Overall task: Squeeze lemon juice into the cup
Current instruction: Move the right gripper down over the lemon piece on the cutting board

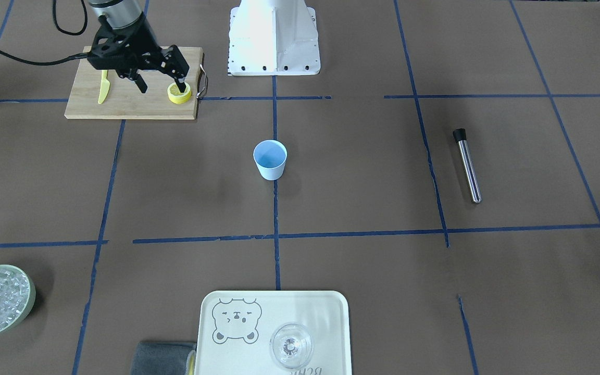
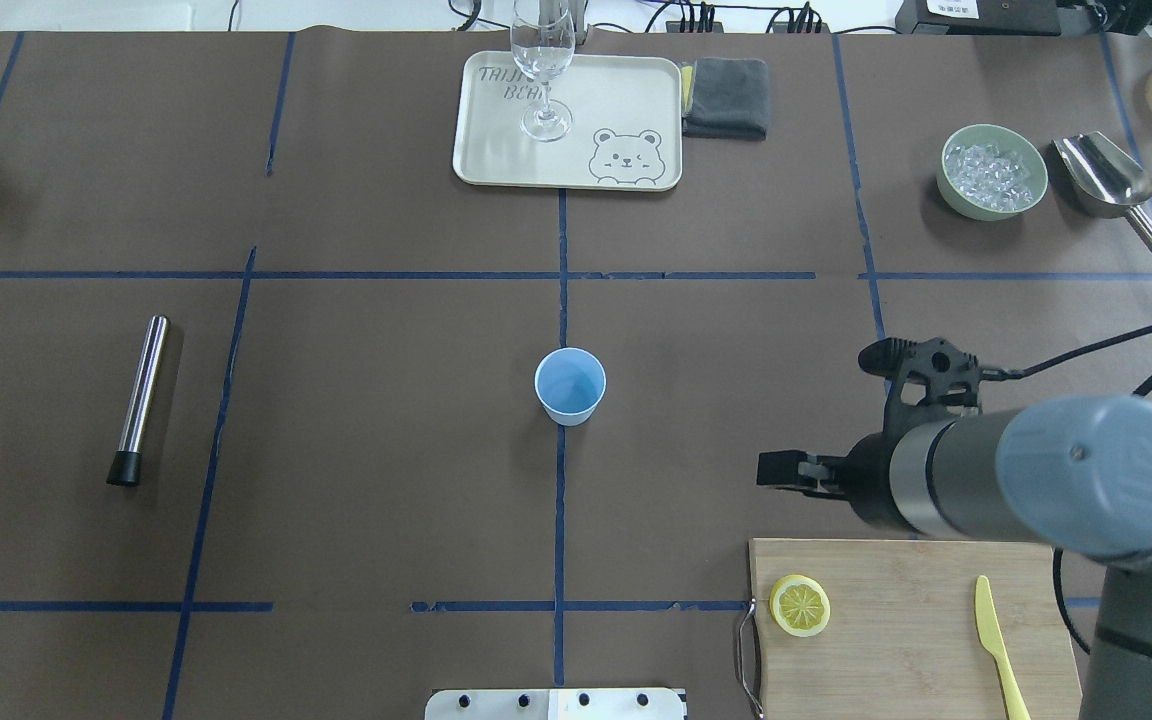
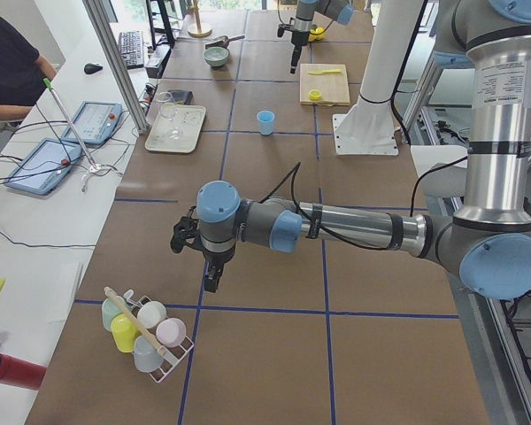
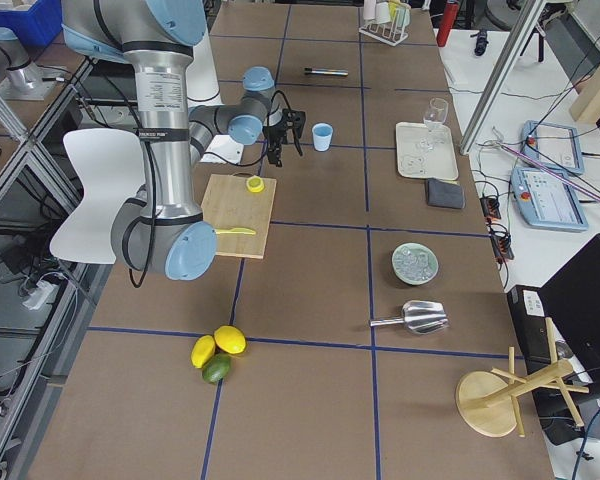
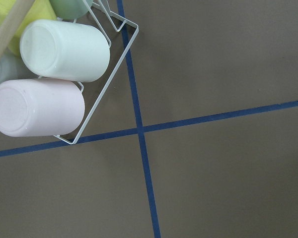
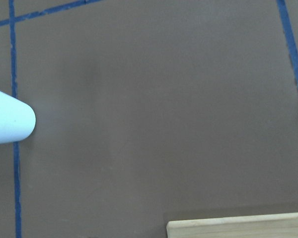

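Right jaws spread, overlapping lemon (image 1: 180, 97) from front, overhead showing them apart

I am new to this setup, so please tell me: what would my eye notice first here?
The black two-finger right gripper catches the eye first: it hangs open in the air by the wooden cutting board that bears the thick yellow lemon piece. Next, the small light-blue plastic cup stands alone and upright at the middle of the table.

cup (image 6: 10, 121) cut off at left edge, lemon (image 1: 179, 98) partly behind right claw (image 1: 162, 87)
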Tool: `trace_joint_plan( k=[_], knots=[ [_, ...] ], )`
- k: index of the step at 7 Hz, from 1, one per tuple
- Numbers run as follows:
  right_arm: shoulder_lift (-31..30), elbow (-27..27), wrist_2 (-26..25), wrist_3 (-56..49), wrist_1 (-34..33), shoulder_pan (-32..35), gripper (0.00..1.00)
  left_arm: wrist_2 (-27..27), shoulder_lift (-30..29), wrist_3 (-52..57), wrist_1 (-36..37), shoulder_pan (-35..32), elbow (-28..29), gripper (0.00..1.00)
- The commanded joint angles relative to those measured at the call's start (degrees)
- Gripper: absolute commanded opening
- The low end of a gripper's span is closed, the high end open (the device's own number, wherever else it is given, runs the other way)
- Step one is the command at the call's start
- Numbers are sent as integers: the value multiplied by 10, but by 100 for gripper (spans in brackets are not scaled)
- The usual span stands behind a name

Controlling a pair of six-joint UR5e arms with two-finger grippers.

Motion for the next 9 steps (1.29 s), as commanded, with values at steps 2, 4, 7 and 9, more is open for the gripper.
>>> trace_joint_plan(
  k=[2, 4, 7, 9],
  knots=[
    [-18, -37, -91, 29, 14, -92, 100, 0, 0, -8, -9, 4, 3, 100],
    [-64, -51, -108, 30, 81, -111, 100, 0, 0, -8, -9, 4, 3, 100],
    [-53, -77, -118, 30, 81, -127, 100, -3, 0, -8, -9, 4, 1, 100],
    [-49, -76, -121, 30, 81, -135, 100, -3, 0, -8, -10, 4, 3, 100]
  ],
)
